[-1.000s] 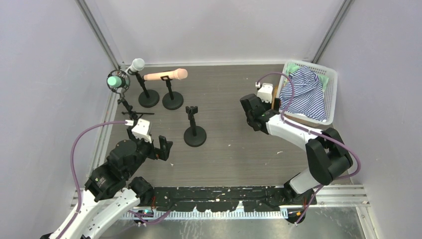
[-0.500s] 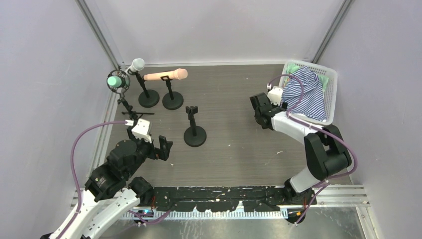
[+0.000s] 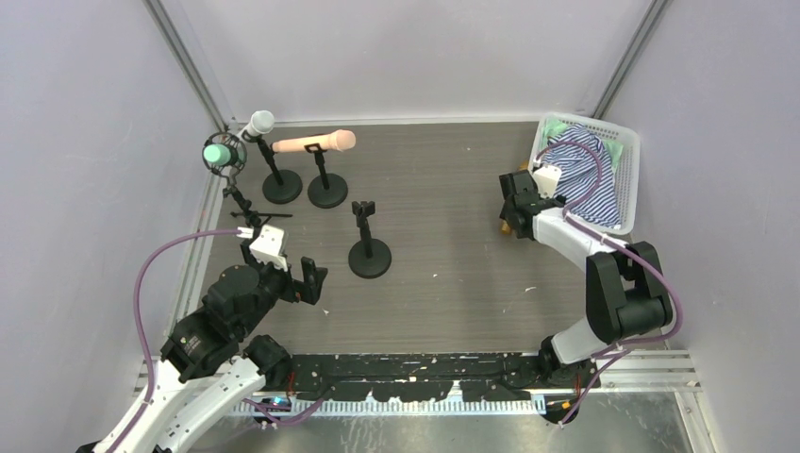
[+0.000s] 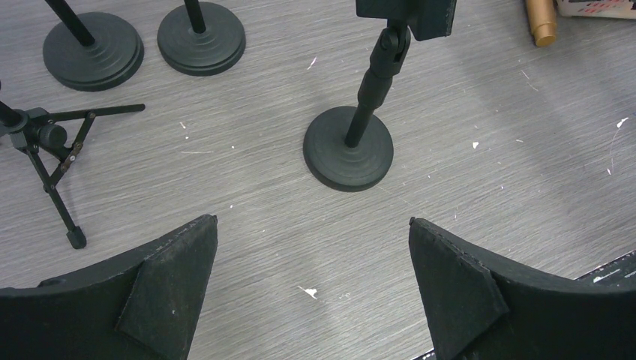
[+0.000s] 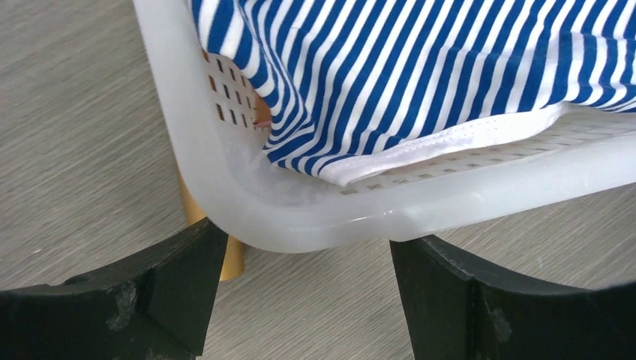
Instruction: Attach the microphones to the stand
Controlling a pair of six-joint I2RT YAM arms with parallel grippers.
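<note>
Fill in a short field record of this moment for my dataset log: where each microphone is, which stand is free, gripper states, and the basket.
mounted: mint green microphone, white microphone, peach-pink microphone, each on a stand, far left
loose: golden-brown microphone, lying on the table by a corner of the basket
free stand: empty stand, mid-table
basket: white, holds striped cloth
left gripper: open, empty, facing the empty stand
right gripper: open, empty, near the basket corner
</note>
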